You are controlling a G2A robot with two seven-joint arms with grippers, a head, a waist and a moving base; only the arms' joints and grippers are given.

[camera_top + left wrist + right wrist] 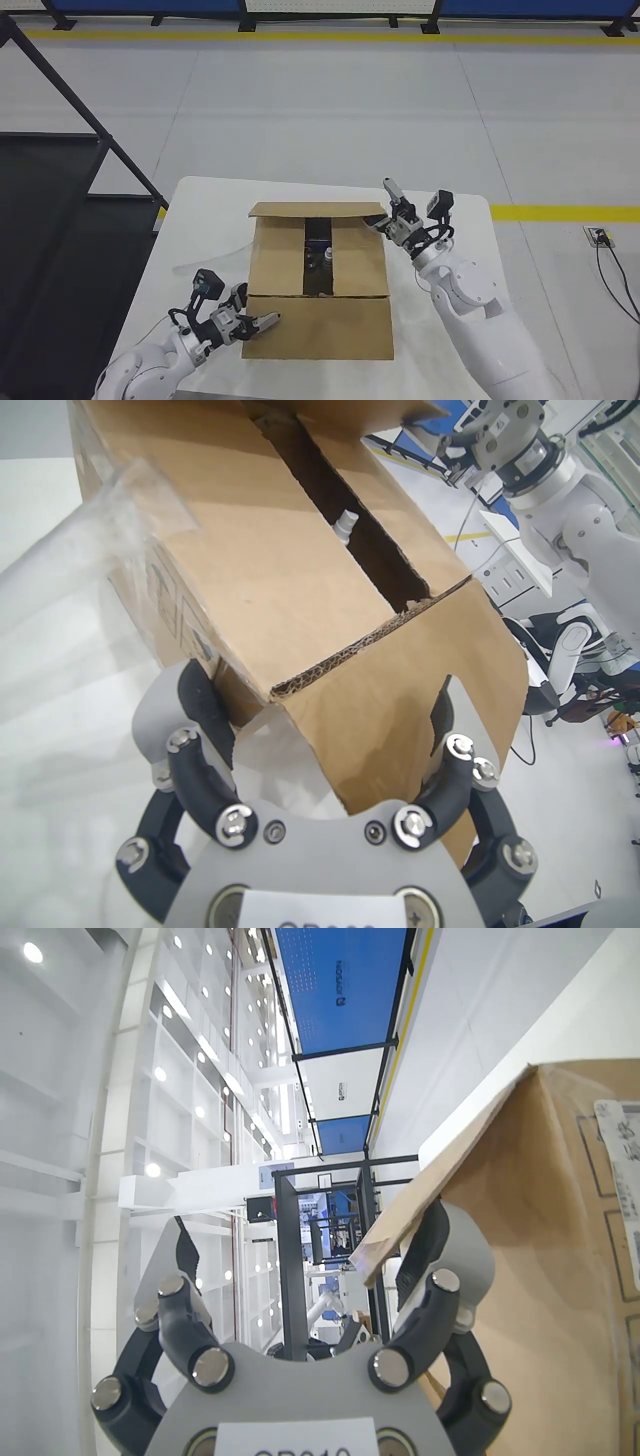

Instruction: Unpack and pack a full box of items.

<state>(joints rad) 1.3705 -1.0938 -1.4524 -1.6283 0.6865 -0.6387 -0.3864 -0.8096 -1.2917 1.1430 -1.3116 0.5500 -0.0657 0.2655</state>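
Two box flaps [410, 720], each between spread fingers [202, 705]

1. A white desk [215, 210] with rounded corners carries everything.
2. A brown cardboard box [280, 265] sits at its centre, top flaps parted, one flap folded out toward 6 o'clock.
3. A clear plastic sheet [95, 535] lies at the box's 9 o'clock, against its side.
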